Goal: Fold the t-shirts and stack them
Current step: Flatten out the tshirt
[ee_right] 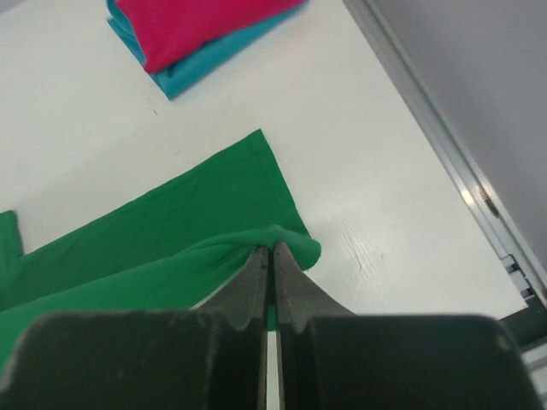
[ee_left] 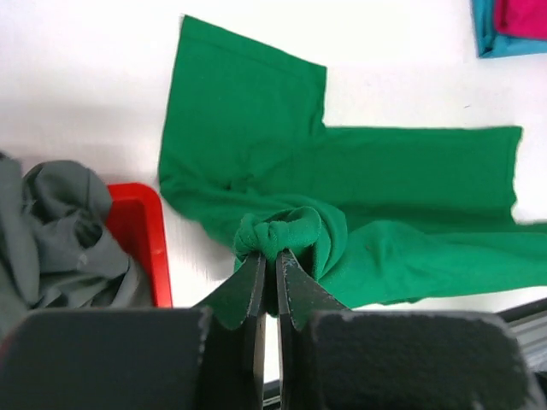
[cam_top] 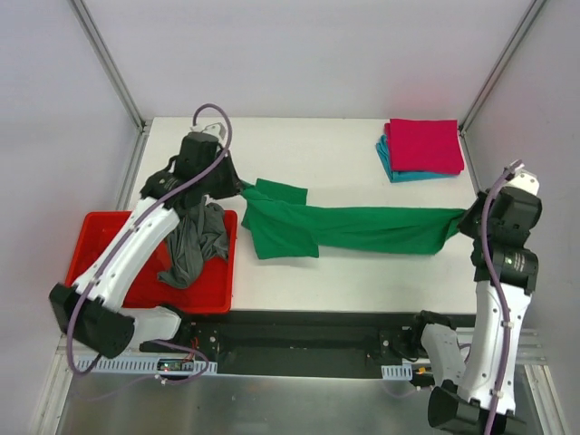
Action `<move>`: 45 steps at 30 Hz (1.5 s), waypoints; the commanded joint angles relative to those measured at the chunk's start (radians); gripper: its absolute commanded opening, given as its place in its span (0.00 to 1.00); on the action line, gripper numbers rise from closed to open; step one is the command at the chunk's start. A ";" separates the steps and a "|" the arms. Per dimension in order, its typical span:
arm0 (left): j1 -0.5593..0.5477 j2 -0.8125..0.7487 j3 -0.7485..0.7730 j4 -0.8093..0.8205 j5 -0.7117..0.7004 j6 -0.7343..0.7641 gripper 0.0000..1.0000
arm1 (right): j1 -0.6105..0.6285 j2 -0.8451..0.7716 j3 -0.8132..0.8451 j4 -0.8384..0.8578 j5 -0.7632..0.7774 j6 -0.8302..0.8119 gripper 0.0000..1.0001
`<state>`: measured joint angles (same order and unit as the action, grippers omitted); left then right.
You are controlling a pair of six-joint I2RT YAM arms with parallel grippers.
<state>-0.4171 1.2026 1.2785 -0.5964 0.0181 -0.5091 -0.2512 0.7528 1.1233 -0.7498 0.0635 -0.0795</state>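
**Desk:** Where is the green one on your screen?

**Me:** The green t-shirt (cam_top: 344, 227) is stretched in a long band across the middle of the worktop (cam_top: 362, 276), from 9 o'clock to 3 o'clock in my top view. It widens at the 9 o'clock end, where a sleeve lies spread flat.

**Desk:** And your fingers?

**Me:** I see my left fingers (ee_left: 256, 266) clamped tight on a bunched knot of green cloth at the 9 o'clock end. My right fingers (ee_right: 256, 263) are pinched together on a fold of the cloth's edge at the 3 o'clock end. Both pairs are closed, with only cloth between them.

**Desk:** The other shirts?

**Me:** A magenta-pink t-shirt (cam_top: 424, 145) lies folded on top of a folded teal t-shirt (cam_top: 399, 172) in the far corner at about 1 o'clock, well apart from the green one. A grey t-shirt (cam_top: 195, 240) lies crumpled in the red tray (cam_top: 100, 237) at 8 o'clock, under my left arm, with part of it draped over the tray's far rim.
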 commanded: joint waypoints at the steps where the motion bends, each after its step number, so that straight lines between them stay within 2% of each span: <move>1: 0.011 0.210 0.065 0.090 0.026 -0.005 0.00 | -0.008 0.098 -0.121 0.173 -0.031 0.050 0.00; 5: 0.014 0.461 0.174 0.090 0.089 0.001 0.00 | -0.008 0.255 -0.180 0.237 -0.011 0.058 0.00; 8: 0.014 0.601 0.258 0.089 0.147 0.000 0.23 | -0.008 0.388 -0.203 0.285 0.024 0.075 0.00; 10: 0.014 0.662 0.297 0.087 0.184 0.000 0.35 | -0.007 0.439 -0.197 0.290 0.016 0.078 0.00; 11: 0.014 0.675 0.306 0.086 0.201 -0.002 0.44 | -0.008 0.447 -0.200 0.296 0.010 0.102 0.00; 16: -0.009 0.611 0.225 0.092 0.197 -0.009 0.67 | -0.008 0.419 -0.256 0.336 0.016 0.119 0.00; 17: -0.026 0.580 0.185 0.093 0.184 -0.011 0.81 | -0.008 0.410 -0.264 0.339 0.015 0.122 0.00; 19: -0.067 0.508 0.089 0.105 0.149 -0.028 0.87 | -0.008 0.396 -0.287 0.354 0.006 0.127 0.00; 23: -0.140 0.369 -0.089 0.132 0.091 -0.080 0.88 | -0.008 0.384 -0.296 0.362 -0.017 0.130 0.00; 27: -0.149 0.281 -0.279 0.220 0.079 -0.152 0.87 | -0.008 0.365 -0.301 0.360 -0.024 0.130 0.00; 30: -0.149 0.279 -0.344 0.292 0.104 -0.160 0.73 | -0.008 0.359 -0.303 0.360 -0.031 0.130 0.00; 32: -0.150 0.301 -0.350 0.328 0.135 -0.161 0.63 | -0.008 0.353 -0.303 0.360 -0.047 0.132 0.00; 33: -0.150 0.313 -0.353 0.349 0.143 -0.161 0.62 | -0.008 0.352 -0.306 0.362 -0.050 0.133 0.00; 39: -0.149 0.379 -0.347 0.377 0.033 -0.148 0.57 | -0.008 0.346 -0.306 0.360 -0.050 0.129 0.00; 45: -0.149 0.427 -0.329 0.377 0.040 -0.155 0.52 | -0.008 0.347 -0.304 0.360 -0.034 0.126 0.00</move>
<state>-0.5682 1.6161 0.9249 -0.2394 0.0921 -0.6483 -0.2523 1.1263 0.8200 -0.4213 0.0219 0.0410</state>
